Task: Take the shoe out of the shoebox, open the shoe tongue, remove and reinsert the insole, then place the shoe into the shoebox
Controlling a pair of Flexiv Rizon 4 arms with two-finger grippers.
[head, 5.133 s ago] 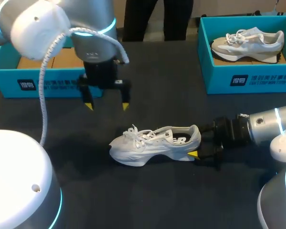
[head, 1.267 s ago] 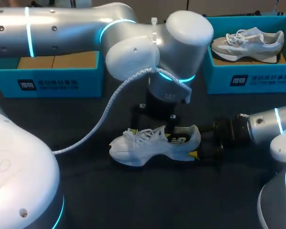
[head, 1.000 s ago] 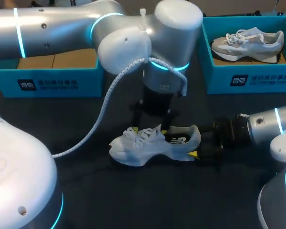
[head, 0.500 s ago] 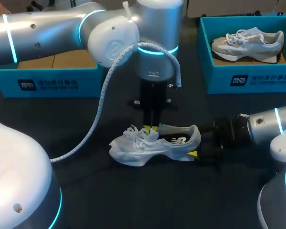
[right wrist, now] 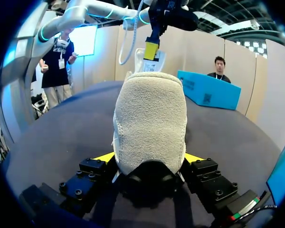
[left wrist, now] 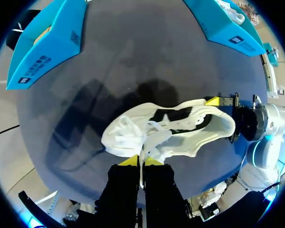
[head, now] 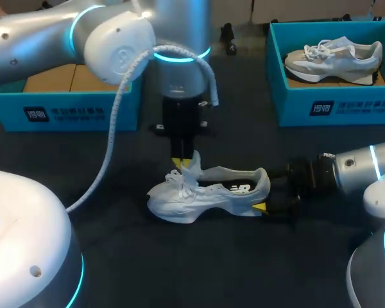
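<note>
I am working on the white sneaker (head: 208, 196), which is sitting sole-down in the middle of the desk (head: 244, 269), with my right tool (right wrist: 149, 159) clamping its heel from both sides. My left tool (head: 179, 163) is pinching narrow on the tongue (head: 194, 162), raised above the laces (head: 183, 181). I am judging the pull should go gently up and toward the toe, so the heel grip is not overpowered and the opening is spreading wide enough for the insole.

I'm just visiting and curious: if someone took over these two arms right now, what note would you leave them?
Left gripper: jaws shut on the white fabric tongue, held upright.
Right gripper: jaws shut on the heel of the white lace-up sneaker lying on the black table.
Teal cardboard shoebox with no shoe: far left.
Done: shoe out, tongue lifted.
Left: pull and refit the dark insole, box the shoe.
</note>
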